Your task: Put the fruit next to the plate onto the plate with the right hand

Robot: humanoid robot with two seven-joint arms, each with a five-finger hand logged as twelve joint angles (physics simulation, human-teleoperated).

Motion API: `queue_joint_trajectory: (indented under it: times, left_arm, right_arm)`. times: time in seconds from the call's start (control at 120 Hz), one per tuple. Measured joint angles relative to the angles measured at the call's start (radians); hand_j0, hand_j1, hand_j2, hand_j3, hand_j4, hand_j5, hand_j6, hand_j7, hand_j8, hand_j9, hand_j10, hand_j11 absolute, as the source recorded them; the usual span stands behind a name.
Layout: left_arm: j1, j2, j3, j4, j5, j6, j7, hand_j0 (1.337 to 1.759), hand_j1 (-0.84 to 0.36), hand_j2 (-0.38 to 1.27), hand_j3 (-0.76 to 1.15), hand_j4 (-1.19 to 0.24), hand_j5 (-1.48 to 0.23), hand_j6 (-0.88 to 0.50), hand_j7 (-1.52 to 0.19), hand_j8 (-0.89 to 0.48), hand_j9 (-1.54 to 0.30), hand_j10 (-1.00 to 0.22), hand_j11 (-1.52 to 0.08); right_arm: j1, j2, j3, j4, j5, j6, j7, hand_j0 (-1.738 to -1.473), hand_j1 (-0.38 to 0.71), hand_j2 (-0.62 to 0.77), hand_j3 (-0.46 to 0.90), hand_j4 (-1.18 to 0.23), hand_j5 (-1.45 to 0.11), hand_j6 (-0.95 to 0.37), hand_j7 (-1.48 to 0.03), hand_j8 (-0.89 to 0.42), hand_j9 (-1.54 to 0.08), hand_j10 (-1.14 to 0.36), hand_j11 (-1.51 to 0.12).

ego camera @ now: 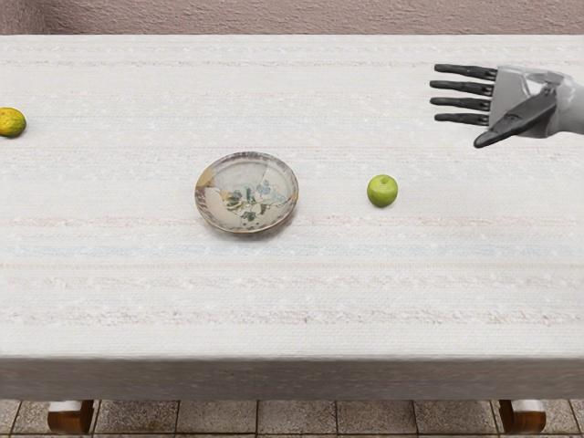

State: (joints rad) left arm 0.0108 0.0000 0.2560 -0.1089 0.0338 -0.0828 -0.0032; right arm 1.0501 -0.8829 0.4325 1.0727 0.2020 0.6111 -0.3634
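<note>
The single green apple (382, 191) was round, so no long axis showed; it looked smooth and shiny. It lay on the desk (292, 292) right of the one plate (290, 187), near but apart. One yellow-green fruit (10, 121) lay far left. The right hand (497, 95) hovered far right, fingers (461, 88) spread, grasping nothing.

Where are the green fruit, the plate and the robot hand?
green fruit (382, 191), head view, its middle.
plate (246, 157), head view, its far rim.
right robot hand (509, 97), head view, its palm.
</note>
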Motion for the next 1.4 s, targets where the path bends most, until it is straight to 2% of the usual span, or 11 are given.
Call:
queue_joint_trajectory:
  times: [0.217, 0.342, 0.433, 0.533, 0.658, 0.767, 0.9, 1.058, 1.3, 1.4]
  left_arm:
    - [0.000, 0.000, 0.000, 0.000, 0.000, 0.000, 0.000, 1.658, 0.06, 0.05, 0.00, -0.25, -0.32, -0.25, -0.32, -0.25, -0.32, -0.24, -0.32]
    - [0.000, 0.000, 0.000, 0.000, 0.000, 0.000, 0.000, 1.658, 0.06, 0.05, 0.00, -0.25, -0.32, -0.25, -0.32, -0.25, -0.32, -0.24, -0.32]
    - [0.000, 0.000, 0.000, 0.000, 0.000, 0.000, 0.000, 1.658, 0.06, 0.05, 0.00, -0.25, -0.32, -0.25, -0.32, -0.25, -0.32, -0.24, -0.32]
    - [0.000, 0.000, 0.000, 0.000, 0.000, 0.000, 0.000, 1.658, 0.06, 0.05, 0.00, -0.25, -0.32, -0.25, -0.32, -0.25, -0.32, -0.24, -0.32]
    - [0.000, 0.000, 0.000, 0.000, 0.000, 0.000, 0.000, 1.658, 0.06, 0.05, 0.00, -0.25, -0.32, -0.25, -0.32, -0.25, -0.32, -0.24, -0.32]
    - [0.000, 0.000, 0.000, 0.000, 0.000, 0.000, 0.000, 1.658, 0.06, 0.05, 0.00, -0.24, -0.32, -0.25, -0.32, -0.24, -0.32, -0.24, -0.32]
    - [0.000, 0.000, 0.000, 0.000, 0.000, 0.000, 0.000, 1.658, 0.06, 0.05, 0.00, -0.24, -0.32, -0.25, -0.32, -0.25, -0.32, -0.24, -0.32]
    - [0.000, 0.000, 0.000, 0.000, 0.000, 0.000, 0.000, 1.658, 0.06, 0.05, 0.00, -0.25, -0.32, -0.25, -0.32, -0.25, -0.32, -0.24, -0.32]
    - [0.000, 0.000, 0.000, 0.000, 0.000, 0.000, 0.000, 1.658, 0.06, 0.05, 0.00, -0.25, -0.32, -0.25, -0.32, -0.25, -0.32, -0.24, -0.32]
    - [0.000, 0.000, 0.000, 0.000, 0.000, 0.000, 0.000, 1.658, 0.06, 0.05, 0.00, -0.24, -0.32, -0.25, -0.32, -0.24, -0.32, -0.24, -0.32]
  right_arm:
    - [0.005, -0.004, 0.017, -0.004, -0.020, 0.000, -0.002, -1.658, -0.31, -0.01, 0.00, -0.03, -0.05, -0.03, -0.05, -0.03, -0.05, -0.03, -0.05]
    - [0.053, 0.031, 0.053, 0.014, -0.304, 0.000, -0.007, -1.658, -0.31, -0.01, 0.00, -0.03, -0.05, -0.03, -0.05, -0.03, -0.05, -0.03, -0.05]
    - [0.111, 0.033, 0.064, 0.111, -0.517, 0.000, -0.008, -1.658, -0.31, -0.01, 0.00, -0.04, -0.05, -0.03, -0.05, -0.03, -0.05, -0.04, -0.05]
    - [0.146, 0.020, 0.063, 0.251, -0.679, -0.012, -0.021, -1.658, -0.31, -0.01, 0.00, -0.04, -0.05, -0.04, -0.05, -0.04, -0.05, -0.04, -0.05]
    - [0.163, -0.002, 0.048, 0.420, -0.793, -0.156, -0.066, -1.658, -0.30, -0.01, 0.00, -0.04, -0.05, -0.04, -0.05, -0.04, -0.05, -0.04, -0.05]
    - [0.166, 0.018, 0.029, 0.488, -0.829, -0.292, -0.106, -1.658, -0.28, -0.01, 0.00, -0.06, -0.07, -0.06, -0.07, -0.06, -0.07, -0.06, -0.07]
    - [0.168, 0.094, -0.043, 0.516, -0.892, -0.437, -0.146, -1.658, -0.23, -0.02, 0.00, -0.10, -0.13, -0.10, -0.13, -0.10, -0.13, -0.10, -0.13]
    - [0.168, 0.147, -0.123, 0.524, -0.963, -0.558, -0.163, -1.658, -0.20, -0.02, 0.00, -0.13, -0.16, -0.13, -0.16, -0.13, -0.16, -0.13, -0.16]
    - [0.160, 0.197, -0.193, 0.519, -0.995, -0.664, -0.199, -1.658, -0.15, -0.03, 0.00, -0.17, -0.22, -0.17, -0.22, -0.17, -0.22, -0.17, -0.22]
    - [0.160, 0.230, -0.233, 0.493, -1.012, -0.713, -0.203, -1.658, -0.14, -0.03, 0.00, -0.18, -0.23, -0.18, -0.23, -0.18, -0.23, -0.18, -0.23]
